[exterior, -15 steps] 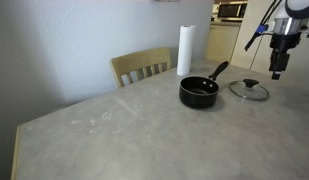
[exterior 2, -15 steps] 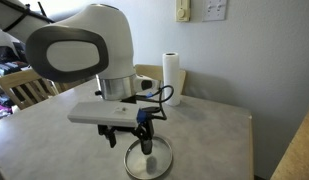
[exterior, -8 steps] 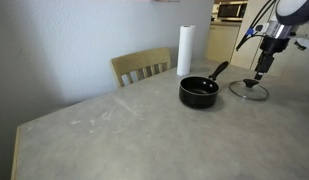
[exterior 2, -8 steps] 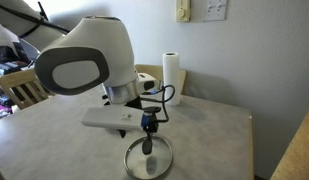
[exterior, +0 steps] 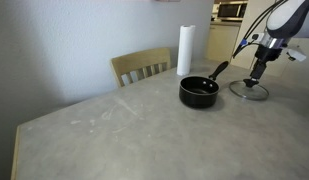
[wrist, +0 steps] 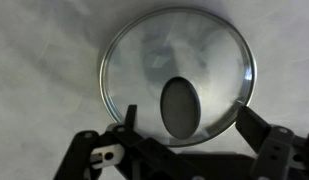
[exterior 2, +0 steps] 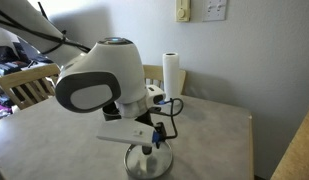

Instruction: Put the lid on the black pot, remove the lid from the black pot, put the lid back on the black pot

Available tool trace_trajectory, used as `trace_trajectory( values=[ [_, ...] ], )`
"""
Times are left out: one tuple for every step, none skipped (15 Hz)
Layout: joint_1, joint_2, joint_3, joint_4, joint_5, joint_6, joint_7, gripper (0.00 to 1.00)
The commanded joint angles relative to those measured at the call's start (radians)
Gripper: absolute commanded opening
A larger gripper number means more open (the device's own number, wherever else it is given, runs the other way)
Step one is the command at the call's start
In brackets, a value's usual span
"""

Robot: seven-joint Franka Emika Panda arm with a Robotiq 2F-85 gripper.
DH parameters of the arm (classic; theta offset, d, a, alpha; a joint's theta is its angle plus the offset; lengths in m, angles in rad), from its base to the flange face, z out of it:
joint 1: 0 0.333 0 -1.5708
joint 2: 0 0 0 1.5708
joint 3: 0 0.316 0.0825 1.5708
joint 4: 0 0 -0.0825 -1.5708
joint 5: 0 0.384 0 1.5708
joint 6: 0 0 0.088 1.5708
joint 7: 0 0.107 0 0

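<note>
lid [wrist: 179, 55]: flat on the table [exterior: 114, 130], knob [wrist: 180, 107] up, just right of the black pot [exterior: 198, 92], not on it | gripper [wrist: 184, 125]: low over the lid, jaws spread wide either side of the knob, grasping nothing | far: paper-towel roll [exterior: 185, 50], chair [exterior: 142, 66]

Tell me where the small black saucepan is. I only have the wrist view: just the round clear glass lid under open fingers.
Observer: The small black saucepan sits uncovered on the table, beside the round clear glass lid.
Operator: Handle in the way?
Observer: Its long handle angles up toward the lid's side, apart from the gripper.
Operator: Anything else nearby?
Observer: A tall white paper-towel roll stands upright behind the saucepan in an exterior view.
</note>
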Motion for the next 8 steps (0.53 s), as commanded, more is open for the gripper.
trace_trajectory(
  values=[
    [-0.064,0.058,0.043,0.061,0.007,0.014,-0.038,1.0],
    [-0.075,0.066,0.052,0.073,0.011,0.01,-0.042,1.0],
    [-0.082,0.074,0.058,0.082,0.01,0.007,-0.041,1.0],
    [-0.088,0.08,0.064,0.089,0.01,0.0,-0.038,1.0],
    [-0.094,0.087,0.071,0.098,0.011,-0.011,-0.035,0.75],
    [-0.104,0.091,0.083,0.102,0.016,-0.027,-0.043,0.73],
    [-0.108,0.095,0.091,0.104,0.016,-0.035,-0.045,0.67],
    [-0.107,0.099,0.092,0.107,0.01,-0.045,-0.041,0.58]
  ],
)
